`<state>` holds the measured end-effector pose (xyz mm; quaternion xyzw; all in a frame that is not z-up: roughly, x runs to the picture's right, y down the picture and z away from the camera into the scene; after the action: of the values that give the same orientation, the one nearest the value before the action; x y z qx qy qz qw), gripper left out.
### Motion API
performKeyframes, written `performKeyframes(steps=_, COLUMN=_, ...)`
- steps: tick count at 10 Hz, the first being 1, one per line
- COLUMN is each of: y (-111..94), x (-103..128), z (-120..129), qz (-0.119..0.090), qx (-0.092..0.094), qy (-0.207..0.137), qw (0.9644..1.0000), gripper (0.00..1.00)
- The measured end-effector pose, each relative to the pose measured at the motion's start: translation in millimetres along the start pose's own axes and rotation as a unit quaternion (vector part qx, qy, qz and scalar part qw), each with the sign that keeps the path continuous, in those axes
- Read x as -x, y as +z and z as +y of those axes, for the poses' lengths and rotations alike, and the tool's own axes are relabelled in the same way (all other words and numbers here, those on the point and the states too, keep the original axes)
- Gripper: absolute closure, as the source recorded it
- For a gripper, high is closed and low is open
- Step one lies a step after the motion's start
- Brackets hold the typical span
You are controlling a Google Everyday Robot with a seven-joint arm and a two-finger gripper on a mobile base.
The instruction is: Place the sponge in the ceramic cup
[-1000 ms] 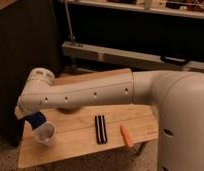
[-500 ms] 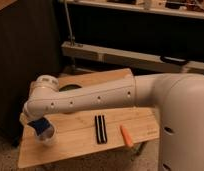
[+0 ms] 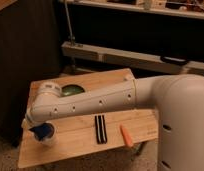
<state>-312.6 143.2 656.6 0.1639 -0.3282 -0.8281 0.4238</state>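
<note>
The blue sponge (image 3: 41, 131) sits at the mouth of the whitish ceramic cup (image 3: 49, 137), which stands on the wooden table (image 3: 75, 145) near its front left corner. My gripper (image 3: 37, 129) hangs from the white arm's wrist (image 3: 45, 100) directly over the cup and is shut on the sponge. The wrist and the sponge hide most of the fingers and the cup's rim. Whether the sponge touches the inside of the cup cannot be told.
A green bowl (image 3: 72, 90) stands at the back of the table, partly behind the arm. A black-and-white striped bar (image 3: 99, 129) lies mid-table, and an orange carrot-like stick (image 3: 127, 135) lies to its right. My white base (image 3: 182, 125) fills the right side.
The wrist and gripper have moved down and slightly right with the sponge, bringing it from above the cup to its mouth. Cup, bar and carrot have stayed put.
</note>
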Motion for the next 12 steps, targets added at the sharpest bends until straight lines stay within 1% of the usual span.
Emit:
performKeyframes(steps=6, y=6.5, x=5.9, z=3.5, qz=0.002, qx=-0.003, qy=-0.017, qw=0.9999, gripper=0.58)
performKeyframes(steps=7, y=7.7, x=6.1, z=3.6, qz=0.003, qx=-0.002, qy=-0.020, qw=0.9998, gripper=0.56)
performKeyframes(steps=9, y=8.4, x=6.0, z=3.8, qz=0.005, qx=0.000, qy=-0.023, qw=0.9997, gripper=0.42)
performKeyframes(steps=10, y=7.9, x=5.9, z=4.3, qz=0.006, qx=0.001, qy=-0.024, qw=0.9997, gripper=0.29)
performKeyframes(steps=11, y=6.9, x=5.5, z=5.0, qz=0.008, qx=0.000, qy=-0.027, qw=0.9996, gripper=0.22)
performKeyframes(steps=12, y=5.3, x=6.0, z=4.3, qz=0.008, qx=-0.003, qy=-0.027, qw=0.9996, gripper=0.20)
